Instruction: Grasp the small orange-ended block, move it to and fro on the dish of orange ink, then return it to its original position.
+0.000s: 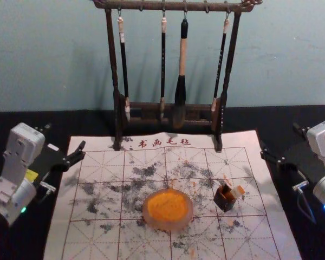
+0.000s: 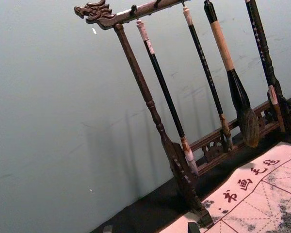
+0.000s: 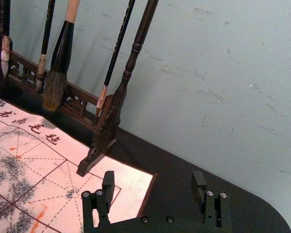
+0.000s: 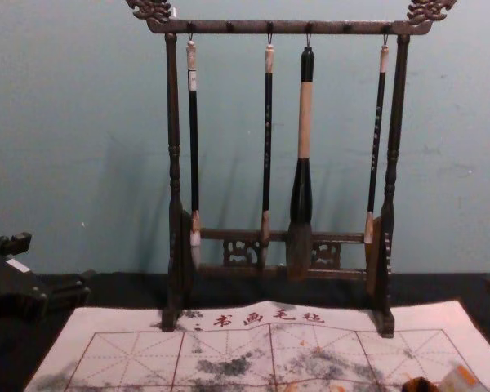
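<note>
While the block [image 1: 237, 192] leans in its cup [image 1: 224, 200], the left gripper [image 1: 65, 136] and right gripper [image 1: 280, 141] hang apart near the mat's [image 1: 57, 238] sides.
In the head view, both arms come in from the side edges and aim forward and slightly inward, fingers spread; the block tilts to the right in the cup, just right of the ink dish [image 1: 168, 208]. In the left wrist view, two fingertips stand apart, and the rack [image 2: 148, 99] with its brushes [image 2: 219, 39] lies ahead. In the right wrist view, the fingers are wide open beside the mat's corner. In the chest view, the left gripper reaches in at the left edge, spread, and the block and cup sit at the lower right.
</note>
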